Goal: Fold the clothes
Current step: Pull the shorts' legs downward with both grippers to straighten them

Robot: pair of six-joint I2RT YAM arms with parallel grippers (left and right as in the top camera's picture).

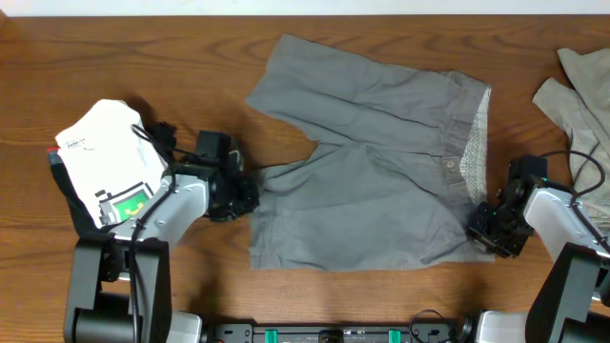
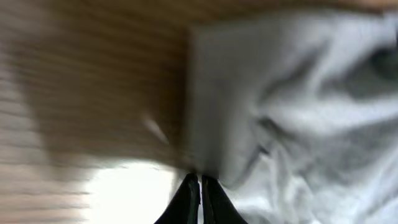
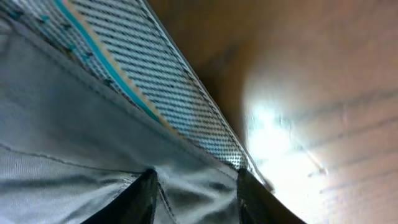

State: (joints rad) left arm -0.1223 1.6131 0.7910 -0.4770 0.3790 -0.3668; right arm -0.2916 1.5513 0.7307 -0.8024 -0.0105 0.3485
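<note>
Overhead: pair of plain grey cotton shorts (image 1: 372, 162) spread open at the middle of the brown wooden table (image 1: 143, 57), waistband toward the right with its patterned lining (image 1: 477, 143) turned out, two legs toward the left. Left gripper (image 1: 246, 191) at the hem of the nearer leg, clenched on a corner of cloth drawn out to a point toward it. Right gripper (image 1: 486, 224) at the near end of the waistband. Off to the left, a white bundle (image 1: 100, 143) with a printed label, apart from the shorts. At the far right edge, a crumpled khaki garment (image 1: 581, 90), also apart.

Left wrist: blurred. Dark fingertips of the left gripper (image 2: 200, 180) pressed together at the edge of the grey cotton shorts (image 2: 298, 112), wood grain (image 2: 99, 81) to the left.

Right wrist: right gripper (image 3: 196, 180) released, fingers standing apart with grey cloth (image 3: 74, 137) lying between them, checked lining (image 3: 155, 81) with a teal stripe just above, bare table (image 3: 311, 74) to the right.
</note>
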